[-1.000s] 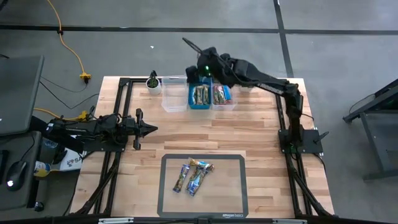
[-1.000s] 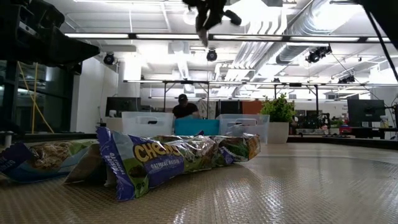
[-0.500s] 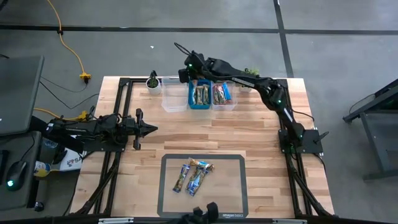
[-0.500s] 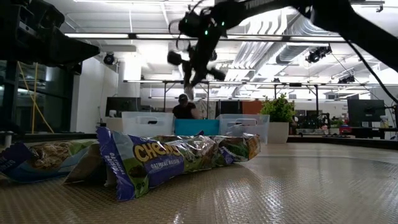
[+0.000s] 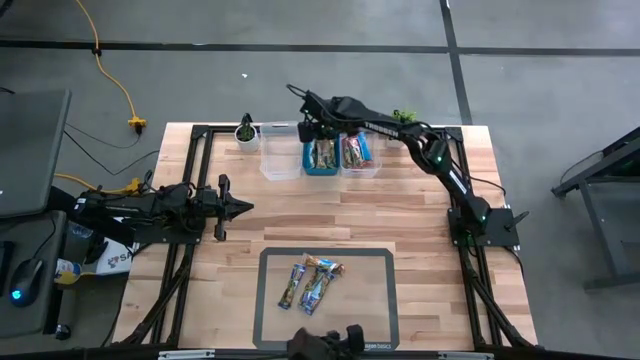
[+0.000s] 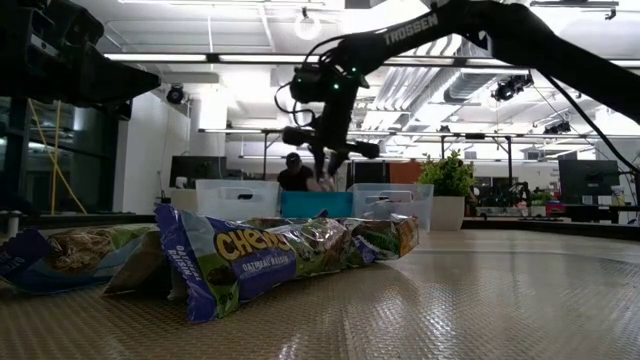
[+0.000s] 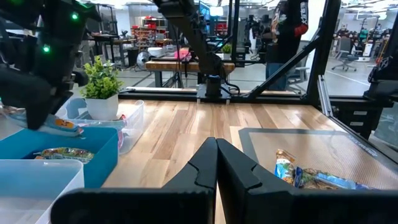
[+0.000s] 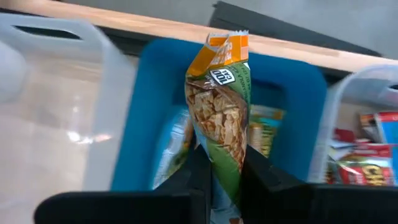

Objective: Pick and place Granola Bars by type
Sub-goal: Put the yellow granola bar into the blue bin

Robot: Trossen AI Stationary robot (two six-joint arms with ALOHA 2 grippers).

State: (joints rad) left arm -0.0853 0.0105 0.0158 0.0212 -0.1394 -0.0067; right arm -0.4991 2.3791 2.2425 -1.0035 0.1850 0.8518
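A slim green-and-orange foil-wrapped granola bar [image 8: 219, 112] is pinched upright in the right tool [image 8: 219, 163] above the blue plastic bin [image 8: 147, 118]. Released off-centre, it could be caught on the rim. The left tool [image 7: 216, 163] is closed, idle over the tabletop [image 5: 400, 200].

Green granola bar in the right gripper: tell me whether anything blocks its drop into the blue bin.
Nothing visible does. The right gripper holds the green granola bar directly over the open blue bin, which already holds similar bars. The clear bins beside it lie off to either side, and the left gripper waits far away.
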